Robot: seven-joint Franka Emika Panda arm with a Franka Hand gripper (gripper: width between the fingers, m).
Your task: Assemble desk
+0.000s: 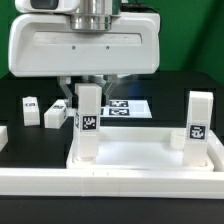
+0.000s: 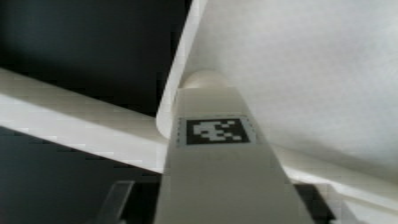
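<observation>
Gripper (image 1: pixel 88 95) jaws narrow around upright white block leg (image 1: pixel 87 132), grip unclear | leg stands in smooth tray-like tabletop (image 1: pixel 140 156) corner

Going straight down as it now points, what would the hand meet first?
The hand straddles the upright leg, so it would meet that leg first, then probably the tabletop beneath; depth is unclear.

The tabletop (image 1: pixel 140 158) and the leg (image 1: pixel 87 105) are seen as smooth white plastic with a faint sheen. A matt printed tag (image 2: pixel 217 131) is borne by the leg. The counter (image 1: pixel 35 145) is shown as matt black, and the wrist housing (image 1: pixel 85 45) as glossy white.
</observation>
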